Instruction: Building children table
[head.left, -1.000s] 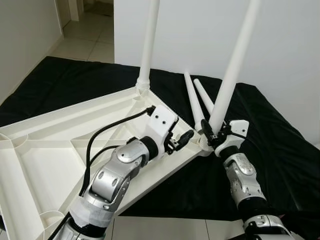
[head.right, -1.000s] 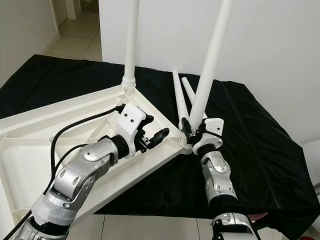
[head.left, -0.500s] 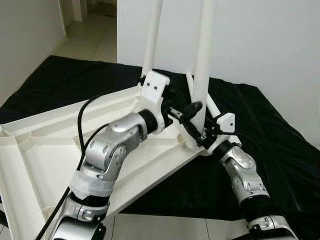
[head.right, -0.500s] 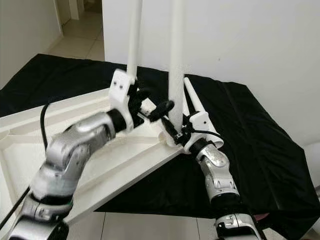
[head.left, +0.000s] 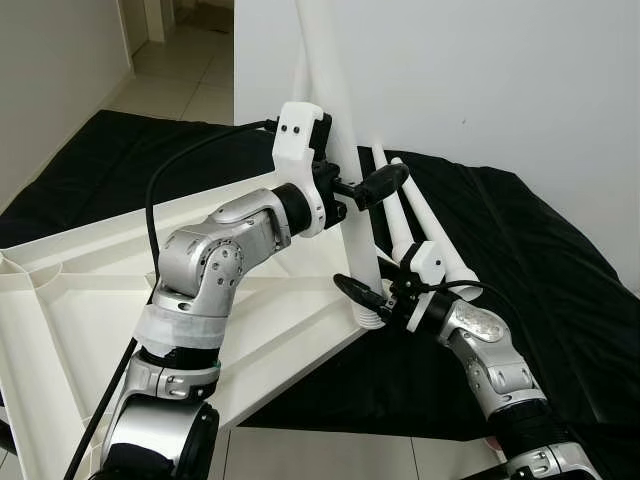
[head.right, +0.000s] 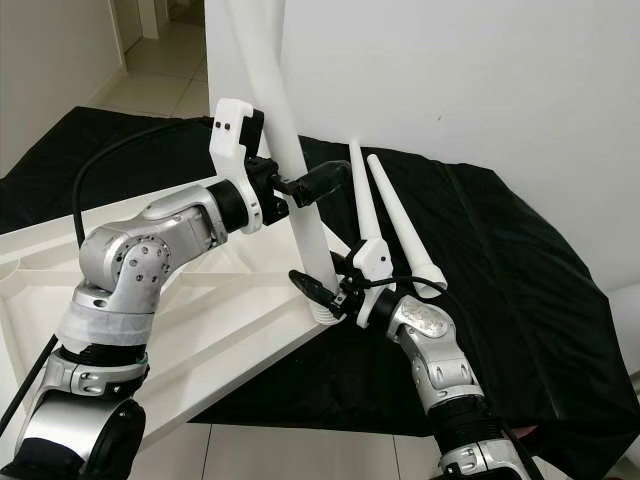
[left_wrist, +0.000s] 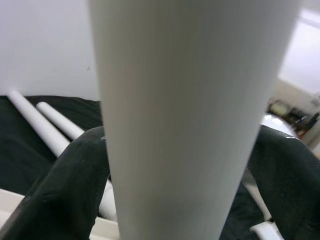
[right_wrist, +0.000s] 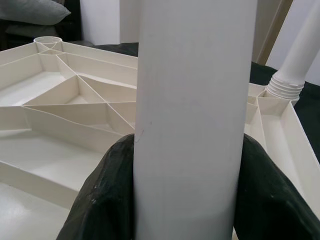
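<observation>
The white table top (head.left: 80, 300) lies upside down on a black cloth (head.left: 520, 260), ribs facing up. A long white table leg (head.left: 357, 250) rises from the near right corner of the top and leans left. My left gripper (head.left: 365, 188) is open around this leg at mid-height, with black fingers (left_wrist: 65, 185) on both sides. My right gripper (head.left: 362, 295) is shut on the same leg just above its threaded end, and dark pads (right_wrist: 107, 190) flank it. A second leg (right_wrist: 295, 55) stands screwed into the far corner socket.
Two loose white legs (head.left: 400, 215) (head.left: 432, 225) lie side by side on the cloth behind my right arm. A white wall stands close behind. Tiled floor (head.left: 330, 455) shows at the cloth's near edge, and a hallway opens at upper left.
The held leg has swung from leaning right, through upright, to leaning left. My left gripper rose from the table top's rim and is open around the leg's middle. The right gripper stays at its base.
</observation>
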